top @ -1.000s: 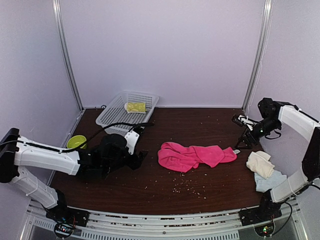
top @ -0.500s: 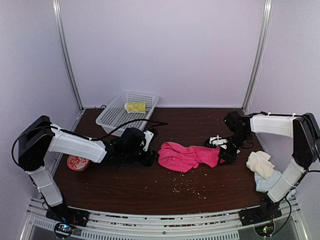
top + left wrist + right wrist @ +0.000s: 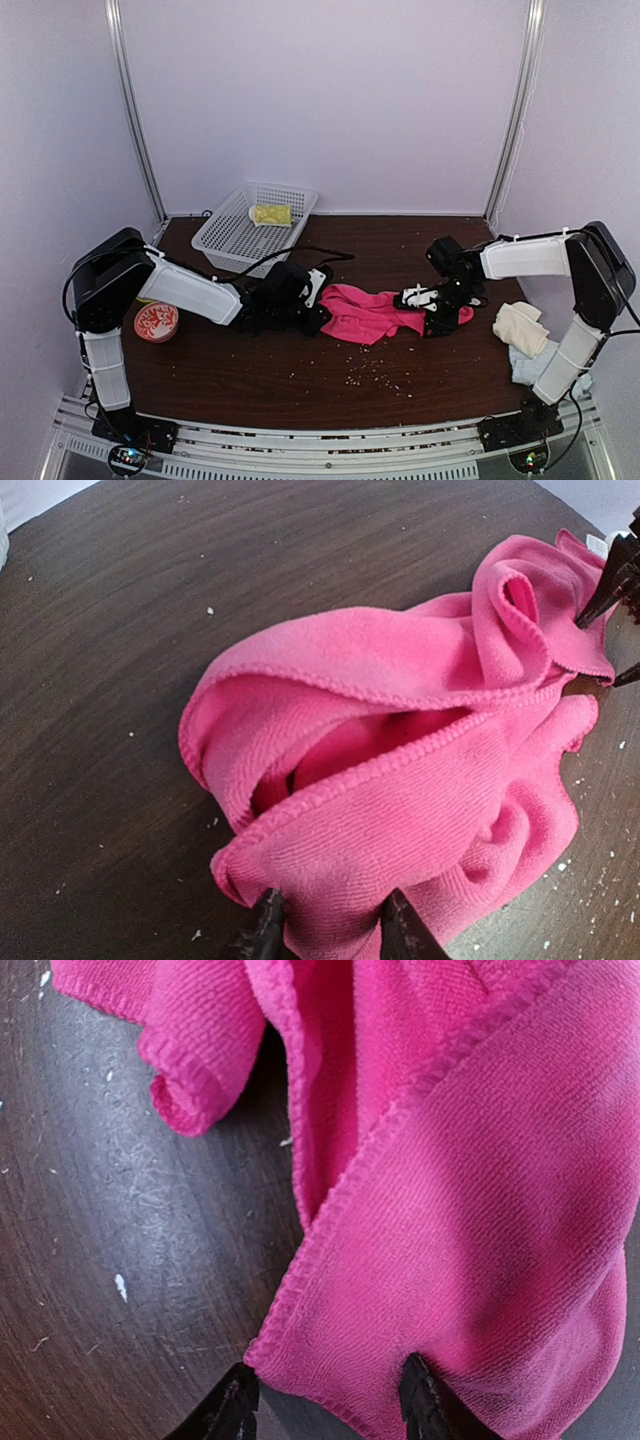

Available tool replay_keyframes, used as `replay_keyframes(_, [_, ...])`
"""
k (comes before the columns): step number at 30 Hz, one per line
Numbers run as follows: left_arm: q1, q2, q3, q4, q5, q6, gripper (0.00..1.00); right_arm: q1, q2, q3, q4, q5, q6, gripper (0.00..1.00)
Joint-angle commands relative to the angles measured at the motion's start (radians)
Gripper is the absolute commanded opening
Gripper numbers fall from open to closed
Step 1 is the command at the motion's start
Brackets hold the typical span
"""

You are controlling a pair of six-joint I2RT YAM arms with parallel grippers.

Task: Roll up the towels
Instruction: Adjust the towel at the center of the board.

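Note:
The hot-pink towel lies crumpled in the middle of the brown table. My left gripper is at its left end; in the left wrist view the open gripper straddles a fold of the pink towel. My right gripper is at its right end; in the right wrist view the open gripper straddles the hemmed edge of the pink towel. A rolled lime-yellow towel lies in the white basket. A cream towel rests on a pale-blue one at the right.
The white basket stands at the back left. A red-patterned bowl sits beside the left arm at the left edge. Small crumbs are scattered on the table in front of the pink towel. Metal frame posts rise at both back corners.
Both arms have swung inward to the pink towel, the left from the left side and the right from the back right. The towel's right end has stayed in place.

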Motion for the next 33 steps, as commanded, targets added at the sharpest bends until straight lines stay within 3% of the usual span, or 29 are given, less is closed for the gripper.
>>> replay_keyframes(1, [0.006, 0.009, 0.035, 0.059, 0.019, 0.023, 0.28, 0.025, 0.015, -0.027, 0.069, 0.070, 0.037, 0.49])
replay_keyframes(8, [0.005, -0.003, 0.025, 0.067, 0.026, 0.031, 0.18, 0.143, -0.045, -0.091, 0.179, 0.238, 0.111, 0.48])
replay_keyframes(16, [0.006, -0.042, 0.006, 0.054, -0.010, 0.050, 0.10, 0.161, -0.124, -0.055, 0.192, 0.288, 0.157, 0.16])
replay_keyframes(25, [0.005, -0.159, -0.016, -0.047, -0.111, 0.128, 0.04, 0.146, -0.147, 0.068, 0.082, 0.221, 0.210, 0.00])
replay_keyframes(28, [0.010, -0.243, -0.031, -0.099, -0.164, 0.177, 0.03, 0.119, -0.164, 0.146, 0.028, 0.150, 0.218, 0.00])
replay_keyframes(31, [0.016, -0.302, -0.040, -0.139, -0.167, 0.207, 0.01, 0.128, -0.165, 0.142, -0.034, 0.028, 0.155, 0.22])
replay_keyframes(33, [0.016, -0.324, -0.048, -0.159, -0.141, 0.210, 0.00, 0.147, -0.161, 0.078, -0.014, -0.004, 0.136, 0.27])
